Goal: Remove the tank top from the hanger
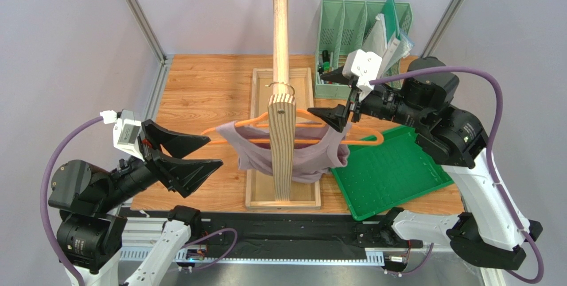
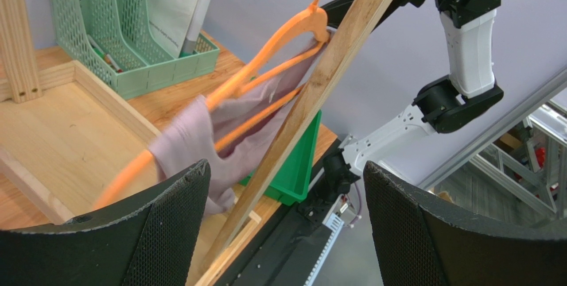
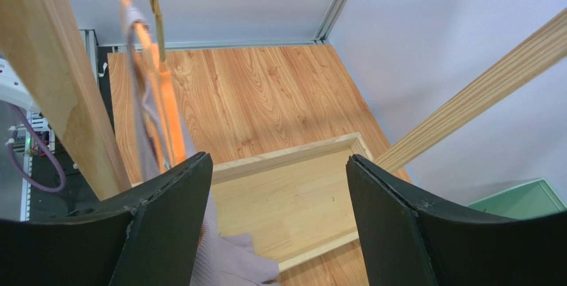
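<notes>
Left hand (image 1: 214, 152): near the left edge of the surface (image 1: 199, 93), jaws spread wide, nothing between them. Fingertips face the hanger's left end.

Hanger (image 1: 246, 121): orange, hooked on the wooden stand (image 1: 283, 146) over the middle of the surface. Tank top (image 1: 306, 156) is still on it, mauve and bunched around the stand's upright. Its left strap lies on the left shoulder. The hanger's right end is bare.

Right hand (image 1: 316, 92): at the hanger's right shoulder, jaws wide and clamping nothing. From its wrist camera, a fold of cloth lies just beside one finger (image 3: 166, 233); cannot tell whether they touch.

Green tray (image 1: 392, 173): near right corner, tilted. Green file rack (image 1: 339, 27): far edge.
</notes>
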Controlling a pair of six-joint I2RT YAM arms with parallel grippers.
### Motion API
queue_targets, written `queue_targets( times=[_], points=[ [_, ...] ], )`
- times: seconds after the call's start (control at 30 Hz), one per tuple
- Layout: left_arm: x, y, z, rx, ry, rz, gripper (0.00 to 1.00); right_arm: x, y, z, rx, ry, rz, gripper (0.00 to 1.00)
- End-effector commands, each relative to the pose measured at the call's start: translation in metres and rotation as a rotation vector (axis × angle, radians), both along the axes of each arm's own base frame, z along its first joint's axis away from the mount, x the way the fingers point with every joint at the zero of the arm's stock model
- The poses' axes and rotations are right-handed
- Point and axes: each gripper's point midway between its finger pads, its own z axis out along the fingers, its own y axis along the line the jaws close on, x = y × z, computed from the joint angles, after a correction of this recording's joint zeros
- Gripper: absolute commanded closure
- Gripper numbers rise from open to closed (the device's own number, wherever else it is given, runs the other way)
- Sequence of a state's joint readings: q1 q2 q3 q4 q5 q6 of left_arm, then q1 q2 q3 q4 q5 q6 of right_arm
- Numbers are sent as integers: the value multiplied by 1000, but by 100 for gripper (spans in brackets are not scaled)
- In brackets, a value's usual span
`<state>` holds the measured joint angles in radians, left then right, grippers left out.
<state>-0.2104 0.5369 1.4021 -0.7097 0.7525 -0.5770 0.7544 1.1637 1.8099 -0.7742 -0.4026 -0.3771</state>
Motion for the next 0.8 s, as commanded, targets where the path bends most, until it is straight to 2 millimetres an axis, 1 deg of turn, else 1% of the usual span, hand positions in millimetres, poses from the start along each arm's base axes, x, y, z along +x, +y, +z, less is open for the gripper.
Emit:
queue_targets(
  times=[0.0, 0.03, 0.07, 0.13, 0.17, 0.2, 0.23, 0.27, 0.3, 0.33, 0.37, 0.43, 0.47, 0.53, 0.6, 0.7, 0.73, 0.77],
  points=[
    [-10, 0, 1, 32, -40, -27, 11, -13, -13, -12, -39, 0, 6, 23],
    [-10, 0, -1, 34, -34, -27, 11, -21, -19, -8, -26, -14, 15, 23],
    [-10, 0, -2, 39, -33, -26, 10, -28, -18, -6, -21, -16, 45, 23],
    [-10, 0, -3, 45, -34, -27, 10, -33, -21, 5, 0, -22, 47, 23],
    [-9, 0, -5, 48, -31, -25, 10, -36, -21, 5, -7, -6, 60, 24],
    [-10, 0, -6, 51, -30, -30, 10, -41, -21, 10, 0, -9, 77, 24],
    [-9, 0, -7, 51, -27, -28, 10, -42, -19, 18, 7, -10, 92, 23],
    [-9, 0, -7, 52, -29, -30, 10, -48, -18, 18, 4, 8, 119, 23],
    [-11, 0, -7, 53, -32, -31, 10, -49, -16, 19, 9, 33, 126, 23],
    [-10, 0, -8, 54, -31, -31, 10, -52, -16, 27, 25, 46, 132, 23],
    [-10, 0, -9, 55, -31, -29, 10, -51, -9, 22, 19, 88, 157, 23],
    [-9, 0, -11, 54, -28, -28, 10, -57, -1, 18, 32, 155, 202, 23],
    [-9, 0, -11, 55, -28, -31, 10, -55, 5, 11, 22, 181, 217, 24],
    [-8, -1, -12, 56, -24, -34, 10, -49, 7, 3, 4, 182, 202, 25],
    [-9, -1, -12, 56, -24, -40, 10, -43, 11, 1, -9, 178, 197, 26],
    [-12, -2, -11, 57, -32, -49, 10, -36, 20, 0, -35, 196, 213, 30],
    [-12, -2, -11, 58, -33, -50, 10, -38, 22, -5, -54, 212, 234, 33],
    [-14, -2, -11, 61, -38, -56, 10, -32, 28, -10, -69, 227, 235, 35]
  ],
)
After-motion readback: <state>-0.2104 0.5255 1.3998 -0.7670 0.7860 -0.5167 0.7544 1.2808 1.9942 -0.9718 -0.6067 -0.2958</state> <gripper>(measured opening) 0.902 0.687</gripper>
